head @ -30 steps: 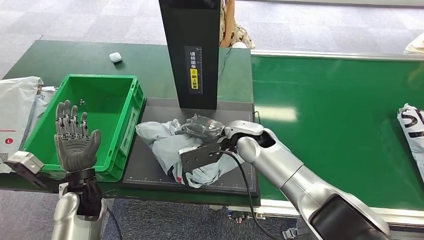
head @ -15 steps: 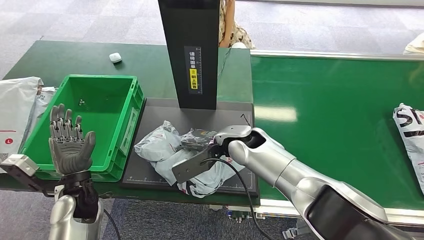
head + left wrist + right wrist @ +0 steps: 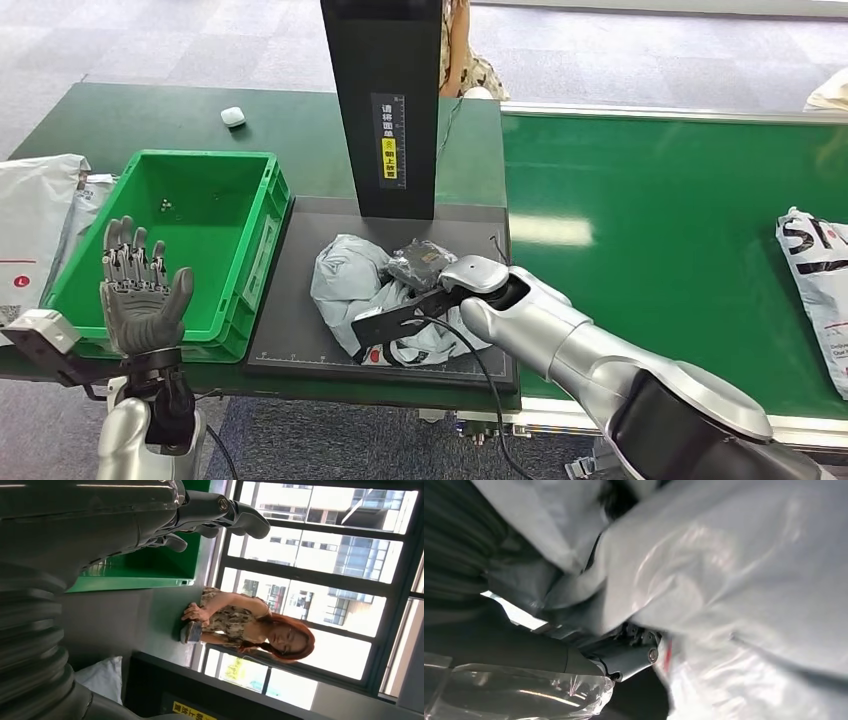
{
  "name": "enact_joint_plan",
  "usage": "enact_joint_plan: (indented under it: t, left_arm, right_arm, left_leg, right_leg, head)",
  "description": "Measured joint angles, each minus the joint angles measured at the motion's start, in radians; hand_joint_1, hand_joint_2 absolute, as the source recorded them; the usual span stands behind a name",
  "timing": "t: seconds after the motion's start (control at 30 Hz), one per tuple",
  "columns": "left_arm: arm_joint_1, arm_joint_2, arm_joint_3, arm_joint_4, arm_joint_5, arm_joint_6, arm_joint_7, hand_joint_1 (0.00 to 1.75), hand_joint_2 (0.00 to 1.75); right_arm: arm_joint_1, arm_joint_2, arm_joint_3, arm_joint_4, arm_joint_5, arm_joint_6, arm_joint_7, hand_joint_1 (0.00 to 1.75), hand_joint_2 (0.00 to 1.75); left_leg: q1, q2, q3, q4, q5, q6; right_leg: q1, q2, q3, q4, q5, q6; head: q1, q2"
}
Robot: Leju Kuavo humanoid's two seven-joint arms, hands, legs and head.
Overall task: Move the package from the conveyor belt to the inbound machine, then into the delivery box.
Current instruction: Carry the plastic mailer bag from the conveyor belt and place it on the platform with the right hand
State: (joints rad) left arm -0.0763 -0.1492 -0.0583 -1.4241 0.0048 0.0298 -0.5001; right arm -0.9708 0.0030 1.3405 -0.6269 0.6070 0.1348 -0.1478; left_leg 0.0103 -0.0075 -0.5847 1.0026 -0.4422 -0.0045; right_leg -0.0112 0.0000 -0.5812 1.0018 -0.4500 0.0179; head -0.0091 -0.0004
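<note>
Legible markings

Black column (image 3: 385,100): strip label (image 3: 388,137), Chinese characters too small to read. White bag (image 3: 815,275) at conveyor's right edge: "S". Left bag (image 3: 30,225): "L".

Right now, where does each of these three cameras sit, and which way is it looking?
Head view: high on the body, looking down at the grey package on the inbound machine; both arms show.
Left wrist view: behind the raised left hand, facing windows and a person.
Right wrist view: against the package, as in the head view.

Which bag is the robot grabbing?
The crumpled grey bag on the dark scanner plate, held by the right hand. The white bag on the belt and the white bags beside the green box lie untouched.
</note>
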Motion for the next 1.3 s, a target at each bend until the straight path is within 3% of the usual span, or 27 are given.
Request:
enact_joint_plan:
  t: [0.37, 0.57, 0.8, 0.83, 0.93, 0.97, 1.17, 1.3]
  left_arm:
    - [0.006, 0.0, -0.008, -0.01, -0.002, 0.0, 0.0, 0.0, 1.75]
    - [0.005, 0.0, -0.012, -0.01, -0.004, 0.0, -0.003, 0.0, 1.75]
    - [0.004, 0.0, -0.012, -0.01, -0.004, 0.0, -0.003, 0.0, 1.75]
    - [0.003, -0.001, -0.013, -0.01, -0.004, 0.0, -0.006, 0.0, 1.75]
    - [0.015, 0.0, -0.035, -0.01, -0.025, -0.02, -0.031, 0.0, 1.75]
    - [0.021, 0.001, -0.042, -0.01, -0.035, -0.028, -0.037, 0.0, 1.75]
    - [0.022, 0.006, -0.065, -0.01, -0.1, -0.044, -0.038, 0.0, 1.75]
    - [0.009, 0.029, -0.126, -0.006, -0.361, -0.039, -0.017, 0.0, 1.75]
  right_arm:
    - [0.019, -0.006, -0.063, -0.002, -0.01, -0.035, 0.0, 0.0, 1.75]
    - [0.086, -0.012, -0.191, -0.054, -0.186, -0.229, -0.113, 0.0, 1.75]
    - [0.094, -0.013, -0.214, -0.066, -0.205, -0.242, -0.128, 0.0, 1.75]
    - [0.113, -0.016, -0.273, -0.097, -0.249, -0.268, -0.159, 0.0, 1.75]
    - [0.282, -0.019, -0.628, -0.358, -0.559, -0.295, -0.352, 0.0, 1.75]
    - [0.327, -0.018, -0.7, -0.43, -0.624, -0.28, -0.386, 0.0, 1.75]
    - [0.401, -0.017, -0.802, -0.551, -0.645, -0.283, -0.408, 0.0, 1.75]
    - [0.42, -0.016, -0.85, -0.602, -0.639, -0.29, -0.413, 0.0, 1.75]
  left_leg:
    - [0.0, 0.001, 0.0, 0.0, 0.0, 0.0]
    - [0.0, 0.001, -0.001, 0.0, 0.0, 0.0]
    - [0.0, 0.001, -0.001, 0.0, 0.0, 0.0]
    - [0.0, 0.001, -0.001, 0.0, 0.0, 0.0]
    - [0.0, 0.0, -0.003, 0.0, 0.0, 0.0]
    - [0.0, 0.0, -0.004, 0.0, 0.0, 0.0]
    - [0.0, 0.0, -0.004, 0.0, 0.0, 0.0]
    - [0.0, 0.0, -0.004, 0.0, 0.0, 0.0]
  right_leg:
    - [0.001, 0.0, 0.0, 0.0, 0.0, -0.001]
    - [0.001, 0.0, -0.001, 0.0, 0.0, -0.001]
    - [0.001, 0.0, -0.001, 0.0, 0.0, -0.001]
    - [0.001, 0.0, -0.001, 0.0, 0.0, -0.001]
    - [0.001, 0.0, -0.004, 0.0, 0.0, -0.001]
    - [0.001, 0.0, -0.004, 0.0, 0.0, -0.001]
    - [0.001, 0.0, -0.005, 0.0, 0.0, -0.001]
    - [0.001, 0.0, -0.005, 0.0, 0.0, -0.001]
  head:
    - [0.0, 0.0]
    - [0.0, 0.0]
    - [0.0, 0.0]
    - [0.0, 0.0]
    - [0.0, 0.0]
    - [0.0, 0.0]
    - [0.0, 0.0]
    - [0.0, 0.0]
